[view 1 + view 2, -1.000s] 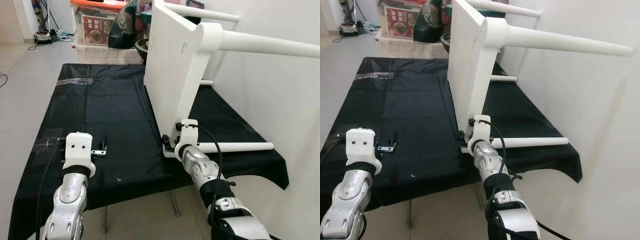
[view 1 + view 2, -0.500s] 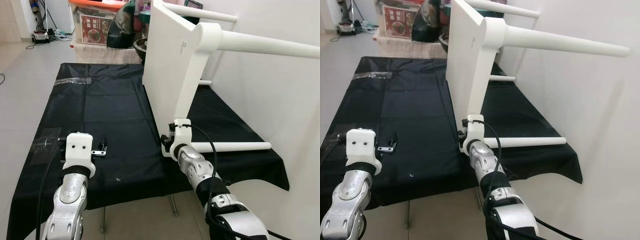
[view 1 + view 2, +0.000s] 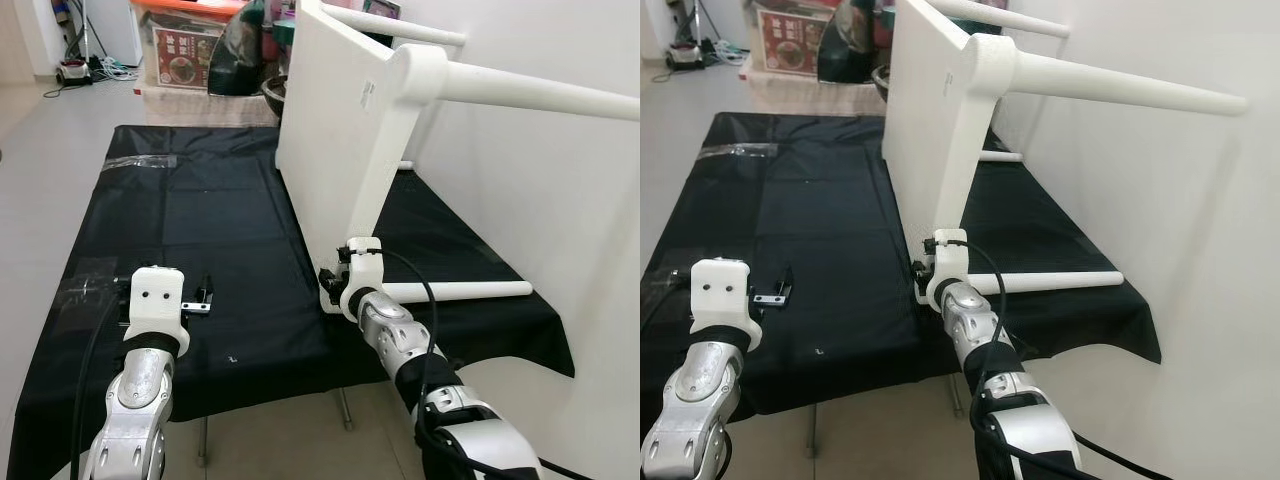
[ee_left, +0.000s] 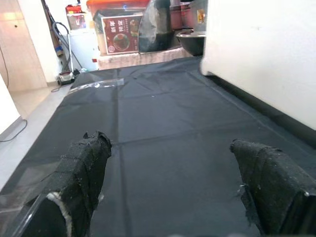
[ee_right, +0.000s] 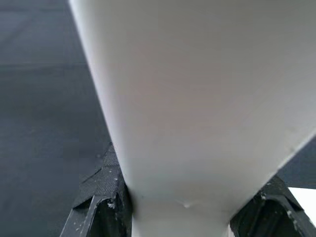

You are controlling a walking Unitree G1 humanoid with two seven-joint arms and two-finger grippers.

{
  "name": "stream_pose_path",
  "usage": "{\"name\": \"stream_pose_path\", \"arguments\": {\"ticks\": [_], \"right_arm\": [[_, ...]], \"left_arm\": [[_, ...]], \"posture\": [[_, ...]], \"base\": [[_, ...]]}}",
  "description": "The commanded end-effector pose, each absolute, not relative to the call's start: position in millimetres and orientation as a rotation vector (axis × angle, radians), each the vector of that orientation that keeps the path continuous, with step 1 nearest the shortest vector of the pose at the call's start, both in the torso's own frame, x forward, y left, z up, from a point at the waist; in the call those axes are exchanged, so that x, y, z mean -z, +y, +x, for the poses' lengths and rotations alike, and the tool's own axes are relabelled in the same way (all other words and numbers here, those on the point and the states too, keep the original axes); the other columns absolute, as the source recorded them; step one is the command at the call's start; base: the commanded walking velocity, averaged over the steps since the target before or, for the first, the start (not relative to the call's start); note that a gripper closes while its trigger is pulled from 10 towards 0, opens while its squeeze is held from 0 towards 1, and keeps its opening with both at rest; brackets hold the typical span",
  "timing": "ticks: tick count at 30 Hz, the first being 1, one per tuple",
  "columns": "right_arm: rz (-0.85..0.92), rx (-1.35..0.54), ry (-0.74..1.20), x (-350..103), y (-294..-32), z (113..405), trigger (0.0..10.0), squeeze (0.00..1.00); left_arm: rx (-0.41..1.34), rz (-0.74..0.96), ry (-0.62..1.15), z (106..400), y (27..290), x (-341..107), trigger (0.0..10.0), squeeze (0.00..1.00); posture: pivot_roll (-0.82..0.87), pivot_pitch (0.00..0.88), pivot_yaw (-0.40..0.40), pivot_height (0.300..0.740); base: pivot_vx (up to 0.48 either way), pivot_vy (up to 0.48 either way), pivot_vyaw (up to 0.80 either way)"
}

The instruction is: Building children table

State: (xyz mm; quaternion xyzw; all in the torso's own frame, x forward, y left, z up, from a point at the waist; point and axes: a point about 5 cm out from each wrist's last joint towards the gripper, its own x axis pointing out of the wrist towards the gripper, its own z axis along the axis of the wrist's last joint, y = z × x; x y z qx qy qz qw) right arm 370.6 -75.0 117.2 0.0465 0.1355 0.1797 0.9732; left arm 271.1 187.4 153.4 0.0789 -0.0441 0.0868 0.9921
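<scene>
A white children's table [image 3: 335,150] stands on its side on the black-covered worktable [image 3: 200,230], its top upright and its legs [image 3: 540,92] sticking out to the right. My right gripper [image 3: 332,285] is shut on the lower corner of the tabletop [image 5: 197,98], one black finger [image 5: 101,197] on either side of the white edge. My left gripper [image 4: 173,182] hovers open over the black cloth near the front left, nothing between its fingers [image 4: 81,168]. A small metal bracket [image 3: 200,297] is part of the left gripper.
A white wall [image 3: 560,200] runs close along the right side. Behind the worktable stand a plastic storage box [image 3: 185,45], a dark bag [image 3: 240,50] and cables on the floor. A clear tape strip [image 3: 145,162] lies on the cloth at the far left.
The right gripper has pushed the table's lower corner slightly left and forward, tilting the tabletop a little. The left arm has stayed put.
</scene>
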Motion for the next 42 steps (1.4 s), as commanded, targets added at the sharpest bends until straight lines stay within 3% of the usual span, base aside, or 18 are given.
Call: {"name": "stream_pose_path", "arguments": {"ticks": [1, 2, 6, 10, 11, 12, 14, 15, 20, 23, 24, 28, 29, 32, 33, 34, 38, 42], "right_arm": [[0.051, -0.632, 0.231, -122, -44, 360, 2.1, 0.0], [0.026, -0.714, 0.205, -123, -40, 355, 2.9, 0.0], [-0.017, -0.79, 0.178, -123, -37, 351, 3.8, 0.0], [-0.039, -0.817, 0.165, -123, -34, 348, 4.0, 0.0], [-0.021, -0.81, 0.179, -123, -31, 348, 6.4, 0.0], [-0.015, -0.793, 0.201, -123, -26, 347, 4.8, 0.0], [-0.01, -0.77, 0.223, -122, -23, 347, 4.7, 0.0], [0.017, -0.732, 0.266, -121, -18, 347, 7.1, 0.0], [0.218, -0.518, 0.458, -118, -11, 350, 6.4, 0.0], [0.261, -0.489, 0.486, -119, -10, 351, 6.0, 0.0], [0.327, -0.448, 0.521, -126, -3, 352, 6.6, 0.0], [0.337, -0.444, 0.52, -135, 4, 353, 6.9, 0.0], [0.34, -0.469, 0.522, -145, 14, 350, 9.1, 0.0], [0.337, -0.488, 0.521, -149, 19, 349, 9.1, 0.0], [0.341, -0.544, 0.513, -157, 30, 345, 10.0, 0.0], [0.341, -0.544, 0.513, -157, 30, 345, 10.0, 0.0], [0.274, -0.76, 0.5, -170, 73, 318, 10.0, 0.0], [0.248, -0.788, 0.555, -163, 84, 309, 10.0, 0.0]], "left_arm": [[-0.161, 0.163, -0.089, 270, 186, -154, 10.0, 0.0], [-0.162, 0.164, -0.09, 270, 187, -154, 10.0, 0.0], [-0.165, 0.164, -0.091, 270, 187, -155, 10.0, 0.0], [-0.166, 0.164, -0.092, 270, 188, -155, 10.0, 0.0], [-0.167, 0.164, -0.092, 270, 187, -155, 10.0, 0.0], [-0.167, 0.165, -0.092, 270, 187, -155, 10.0, 0.0], [-0.167, 0.165, -0.092, 270, 187, -155, 10.0, 0.0], [-0.167, 0.166, -0.093, 270, 187, -155, 10.0, 0.0], [-0.173, 0.169, -0.1, 270, 189, -157, 10.0, 0.0], [-0.175, 0.17, -0.1, 270, 190, -158, 10.0, 0.0], [-0.184, 0.174, -0.101, 269, 192, -158, 10.0, 0.0], [-0.19, 0.175, -0.101, 269, 194, -158, 10.0, 0.0], [-0.195, 0.175, -0.102, 268, 195, -158, 10.0, 0.0], [-0.196, 0.175, -0.103, 268, 195, -158, 10.0, 0.0], [-0.198, 0.174, -0.104, 268, 194, -158, 10.0, 0.0], [-0.198, 0.174, -0.104, 268, 194, -158, 10.0, 0.0], [-0.205, 0.173, -0.104, 268, 194, -158, 10.0, 0.0], [-0.207, 0.175, -0.104, 267, 193, -158, 10.0, 0.0]], "posture": [[0.14, 0.0, -0.159, 0.74], [0.14, 0.0, -0.16, 0.74], [0.14, 0.0, -0.161, 0.74], [0.14, 0.0, -0.162, 0.74], [0.14, 0.0, -0.162, 0.74], [0.14, 0.0, -0.162, 0.74], [0.14, 0.0, -0.162, 0.74], [0.15, 0.0, -0.166, 0.74], [0.16, 0.0, -0.172, 0.74], [0.16, 0.0, -0.172, 0.74], [0.17, 0.0, -0.181, 0.74], [0.17, 0.0, -0.186, 0.74], [0.17, 0.0, -0.186, 0.74], [0.17, 0.0, -0.186, 0.74], [0.18, 0.0, -0.198, 0.74], [0.18, 0.0, -0.198, 0.74], [0.18, 0.0, -0.204, 0.74], [0.19, 0.0, -0.211, 0.74]], "base": [[0.0, 0.0, 0.0], [0.0, 0.0, 0.0], [0.0, 0.0, 0.0], [0.0, 0.0, 0.0], [0.0, 0.0, 0.0], [0.0, 0.0, 0.0], [0.0, 0.0, 0.0], [0.0, 0.0, 0.0], [0.0, 0.0, 0.0], [0.0, 0.0, 0.0], [0.0, 0.0, 0.0], [0.0, 0.0, 0.0], [0.0, 0.0, 0.0], [0.0, 0.0, 0.0], [0.0, 0.0, 0.0], [0.0, 0.0, 0.0], [0.0, 0.0, 0.0], [0.0, 0.0, 0.0]]}}
